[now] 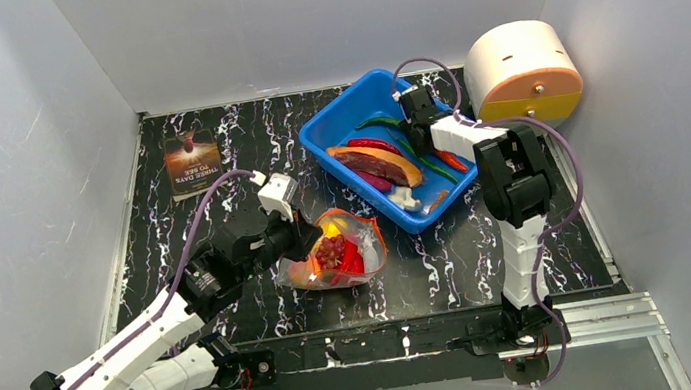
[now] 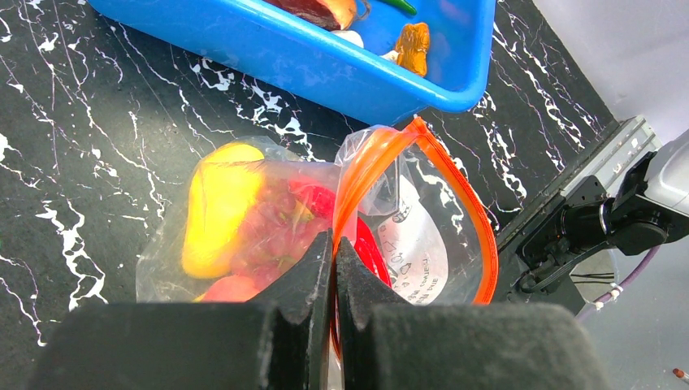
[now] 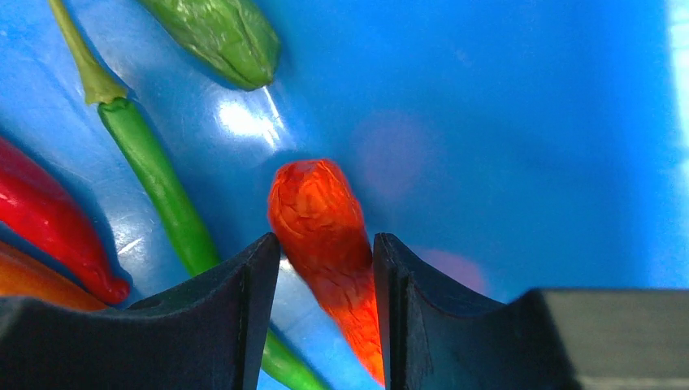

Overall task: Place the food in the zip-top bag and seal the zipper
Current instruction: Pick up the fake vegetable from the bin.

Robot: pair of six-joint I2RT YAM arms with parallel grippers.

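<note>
Food (image 2: 219,207) is already held in the zip-top bag (image 2: 325,227), pinched at its mouth by the left gripper (image 2: 333,268) so it is kept open, while an orange-red chili (image 3: 325,236) in the blue tub (image 3: 504,122) is straddled, contact unclear, by the right gripper (image 3: 325,268).

Bag (image 1: 334,252) left of tub (image 1: 352,118)

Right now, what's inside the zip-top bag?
Through the zip-top bag: a yellow fruit, purple grapes and red pieces. The left gripper hides its near edge.
</note>
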